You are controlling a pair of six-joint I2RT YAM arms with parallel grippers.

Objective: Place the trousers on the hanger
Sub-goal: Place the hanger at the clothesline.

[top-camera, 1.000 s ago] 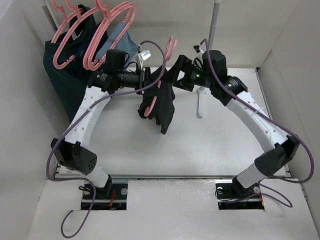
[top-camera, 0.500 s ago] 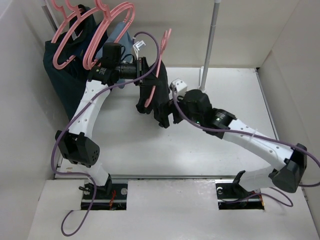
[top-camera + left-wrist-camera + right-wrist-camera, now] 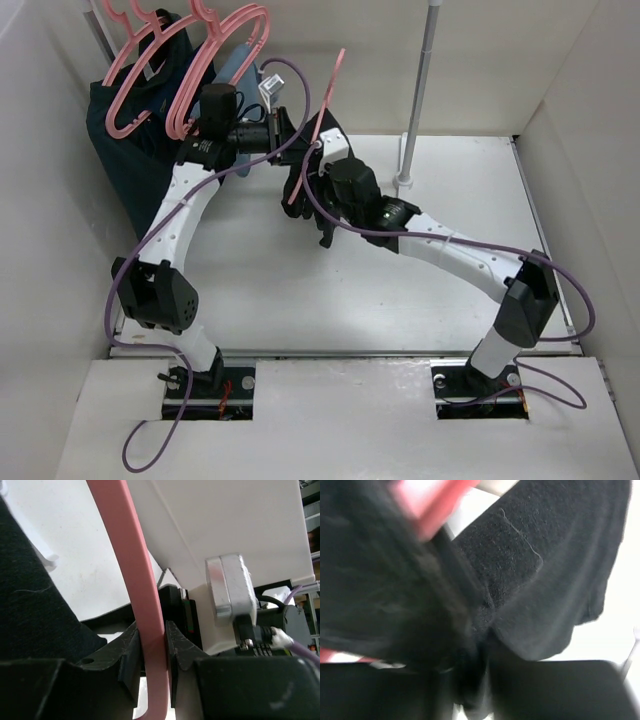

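Observation:
The pink hanger [image 3: 330, 85] stands upright over the back of the table, with my left gripper [image 3: 300, 150] shut on its thin bar. In the left wrist view both pads of the left gripper [image 3: 152, 635] press the hanger [image 3: 132, 555], and black cloth [image 3: 30, 605] hangs at the left. The black trousers [image 3: 322, 232] hang bunched from the hanger's lower part. My right gripper [image 3: 320, 203] is in among them. In the right wrist view the trousers [image 3: 545, 580] fill the frame, and the right gripper [image 3: 480, 675] is shut with a fold pinched between its dark fingers. A blurred piece of the hanger [image 3: 435, 505] shows at upper left.
Several more pink hangers [image 3: 150, 60] hang at the back left over a dark teal garment [image 3: 115, 140] and a light blue one [image 3: 238, 68]. A white pole [image 3: 420, 80] rises from a base [image 3: 403, 182] at the back. White walls enclose the table on three sides.
My right arm has moved down a little at the trousers, and its jaws have shut on the cloth. The left arm has lifted the hanger slightly toward the back.

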